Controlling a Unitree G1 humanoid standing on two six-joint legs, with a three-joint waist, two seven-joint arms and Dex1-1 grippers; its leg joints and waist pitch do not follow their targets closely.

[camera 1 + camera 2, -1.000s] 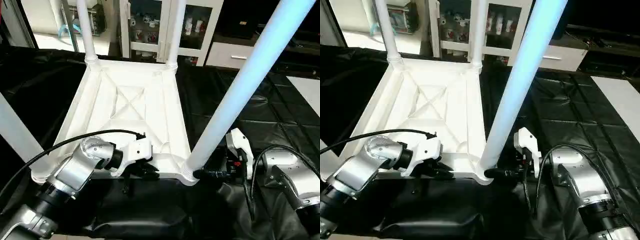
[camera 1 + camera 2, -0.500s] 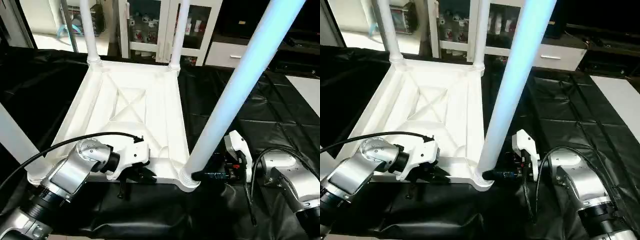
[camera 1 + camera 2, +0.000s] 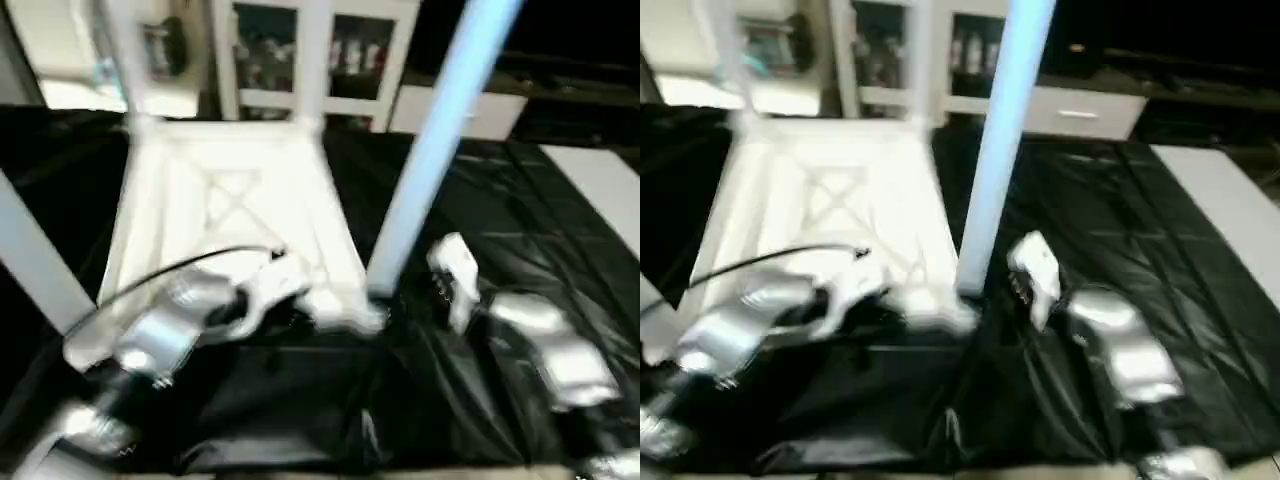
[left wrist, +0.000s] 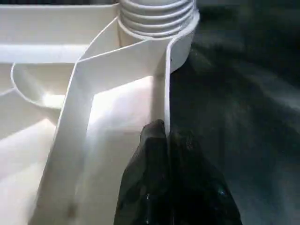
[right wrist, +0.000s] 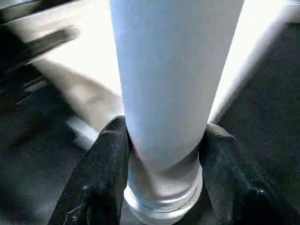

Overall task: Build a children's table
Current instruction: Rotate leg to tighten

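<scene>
White leg (image 5: 168, 93) in right claw (image 5: 161, 154) (unlabelled)

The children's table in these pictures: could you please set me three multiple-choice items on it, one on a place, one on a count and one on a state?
1. Where does the right gripper hold the leg?
A. at its free tip
B. low down, just above the corner socket
C. halfway along

2. How many legs stand in the tabletop?
A. two
B. three
C. four

3. How does the left gripper stand?
A. shut on the tabletop's side wall
B. wide open above the cloth
C. shut on a leg

Answers:
1 B: the right wrist view has a finger on each side of the leg, over the ribbed collar.
2 C: a leg rises from each corner.
3 A: the left wrist view shows the thin wall pinched between its fingers.
</scene>
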